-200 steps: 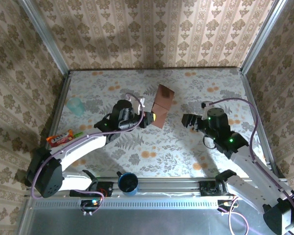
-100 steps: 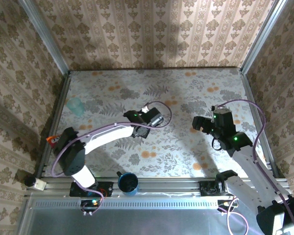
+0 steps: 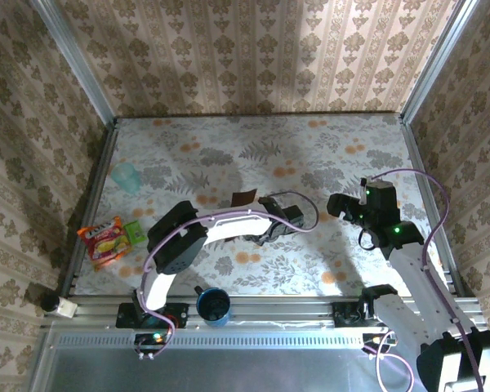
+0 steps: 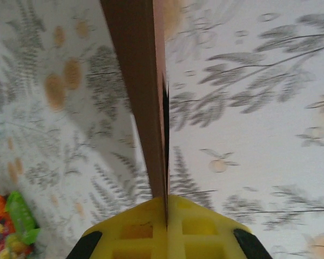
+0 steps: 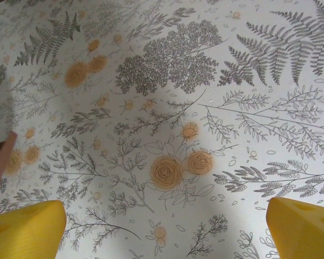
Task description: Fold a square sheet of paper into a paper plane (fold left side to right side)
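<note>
The square sheet of paper (image 3: 243,198) is dark reddish-brown and folded over on itself. It stands on edge above the middle of the table, so little of it shows from above. My left gripper (image 3: 260,211) is shut on its lower edge. In the left wrist view the paper (image 4: 143,97) runs straight up as a thin double layer from between the closed yellow fingers (image 4: 135,226). My right gripper (image 3: 340,205) hovers to the right of the paper, apart from it, open and with nothing in it. Its yellow fingertips (image 5: 27,229) sit far apart, and the paper's edge (image 5: 1,161) shows at the far left.
A teal cup (image 3: 126,175) stands at the left. An orange snack packet (image 3: 104,239) and a small green packet (image 3: 135,232) lie near the left wall. A blue cup (image 3: 214,304) sits at the near rail. Patterned walls enclose the table.
My left arm has turned at the wrist with the paper, which now stands edge-on. The right gripper has drawn back to the right. The snack packet is now uncovered.
</note>
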You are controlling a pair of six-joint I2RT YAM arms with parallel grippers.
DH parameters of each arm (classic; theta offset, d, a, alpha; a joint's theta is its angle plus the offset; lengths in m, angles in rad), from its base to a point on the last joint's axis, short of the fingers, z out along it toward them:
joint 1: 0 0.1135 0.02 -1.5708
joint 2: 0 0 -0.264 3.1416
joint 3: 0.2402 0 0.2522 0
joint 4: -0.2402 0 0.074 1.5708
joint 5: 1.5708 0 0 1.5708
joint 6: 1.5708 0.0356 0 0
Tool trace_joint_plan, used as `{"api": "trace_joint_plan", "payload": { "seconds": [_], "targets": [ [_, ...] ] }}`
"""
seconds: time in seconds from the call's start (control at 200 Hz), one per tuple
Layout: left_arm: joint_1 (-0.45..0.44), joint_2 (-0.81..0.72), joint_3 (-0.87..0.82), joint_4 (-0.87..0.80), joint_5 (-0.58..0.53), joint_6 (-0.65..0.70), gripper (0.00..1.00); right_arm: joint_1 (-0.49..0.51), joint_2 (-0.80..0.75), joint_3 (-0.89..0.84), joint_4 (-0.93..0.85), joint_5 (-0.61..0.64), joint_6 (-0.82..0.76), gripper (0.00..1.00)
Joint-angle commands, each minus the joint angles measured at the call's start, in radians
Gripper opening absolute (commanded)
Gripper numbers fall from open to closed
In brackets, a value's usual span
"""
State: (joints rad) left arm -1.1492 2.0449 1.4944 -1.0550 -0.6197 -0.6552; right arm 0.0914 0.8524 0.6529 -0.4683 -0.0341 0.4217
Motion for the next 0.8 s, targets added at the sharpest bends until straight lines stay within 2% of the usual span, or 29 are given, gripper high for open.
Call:
{"api": "trace_joint_plan", "payload": {
  "seconds": [0.0,0.375,0.625,0.795],
  "targets": [
    [-0.008,0.019,0.050,0.042,0.086,-0.014,0.00,-0.017,0.015,-0.019,0.025,-0.068,-0.006,0.97],
    [0.029,0.039,0.089,0.187,0.305,0.023,0.18,-0.032,0.078,-0.054,0.075,-0.170,0.008,0.97],
    [0.067,-0.011,0.058,0.332,0.498,0.064,0.40,-0.042,0.105,-0.059,0.080,-0.231,0.010,1.00],
    [0.086,-0.093,0.013,0.438,0.587,0.099,0.50,-0.045,0.129,-0.060,0.103,-0.317,0.025,1.00]
  ]
}}
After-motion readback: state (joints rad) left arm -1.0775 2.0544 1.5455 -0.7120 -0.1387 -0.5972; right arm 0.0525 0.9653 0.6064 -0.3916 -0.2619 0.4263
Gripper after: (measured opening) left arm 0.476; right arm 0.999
